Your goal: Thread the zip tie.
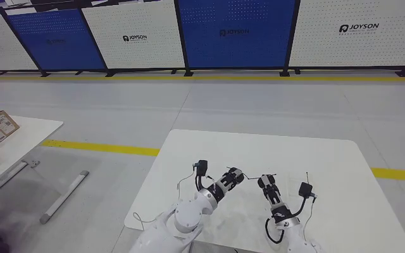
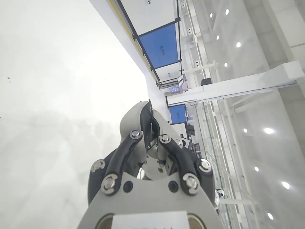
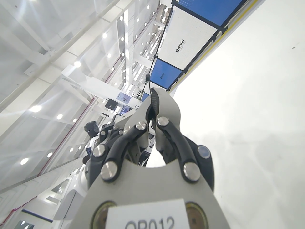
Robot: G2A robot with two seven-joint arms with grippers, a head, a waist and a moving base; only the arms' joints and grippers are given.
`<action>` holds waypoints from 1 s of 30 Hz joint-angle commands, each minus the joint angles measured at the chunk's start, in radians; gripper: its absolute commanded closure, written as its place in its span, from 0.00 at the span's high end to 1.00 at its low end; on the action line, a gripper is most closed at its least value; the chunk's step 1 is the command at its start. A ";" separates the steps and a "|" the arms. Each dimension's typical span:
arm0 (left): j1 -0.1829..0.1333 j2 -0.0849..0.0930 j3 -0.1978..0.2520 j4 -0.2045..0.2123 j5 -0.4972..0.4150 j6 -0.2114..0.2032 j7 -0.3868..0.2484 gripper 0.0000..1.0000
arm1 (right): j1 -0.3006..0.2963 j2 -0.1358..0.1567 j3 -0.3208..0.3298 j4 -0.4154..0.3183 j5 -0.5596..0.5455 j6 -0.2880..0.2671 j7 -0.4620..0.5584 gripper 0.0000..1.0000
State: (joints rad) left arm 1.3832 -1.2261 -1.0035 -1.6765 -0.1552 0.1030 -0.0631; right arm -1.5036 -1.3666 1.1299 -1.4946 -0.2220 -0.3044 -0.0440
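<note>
Look: zip tie [image 1: 250,176], thin black strap, small head [image 3: 147,77].
Pose: stretched nearly level, pinched between left gripper [image 1: 237,172] and right gripper [image 1: 266,179].
Place: above table [image 1: 253,145], toward 6 o'clock.

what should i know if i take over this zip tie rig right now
Right gripper: shut on the zip tie, with a short end and a small block sticking out past its tips.
Left gripper: shut, apparently on another part of the tie. In the top view a thin dark line runs between the two grippers.
Both are close together over the white table.
Done: the tie is off the table and held by the arms.
Left: no closed loop shows, and whether the tail has entered the head cannot be told. Treat the threading as not yet done.
</note>
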 commanded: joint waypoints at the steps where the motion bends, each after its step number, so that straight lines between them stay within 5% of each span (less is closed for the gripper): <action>1: 0.000 -0.001 -0.001 0.000 -0.001 0.001 -0.002 0.00 | 0.002 0.000 0.000 0.001 0.001 0.007 0.005 0.00; 16: 0.005 -0.004 0.007 0.000 0.061 -0.006 0.015 0.01 | -0.003 -0.004 -0.002 -0.010 -0.016 0.019 -0.001 0.00; 20: 0.004 -0.007 0.011 0.006 0.069 -0.007 0.023 0.22 | -0.007 -0.004 0.000 -0.014 -0.020 0.024 -0.002 0.00; 30: 0.005 -0.010 0.020 0.010 0.107 -0.009 0.026 0.14 | -0.009 -0.006 0.004 -0.021 -0.027 0.038 -0.002 0.00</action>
State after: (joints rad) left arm 1.3876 -1.2361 -0.9860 -1.6662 -0.0554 0.0937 -0.0345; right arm -1.5128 -1.3726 1.1333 -1.5147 -0.2488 -0.2675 -0.0460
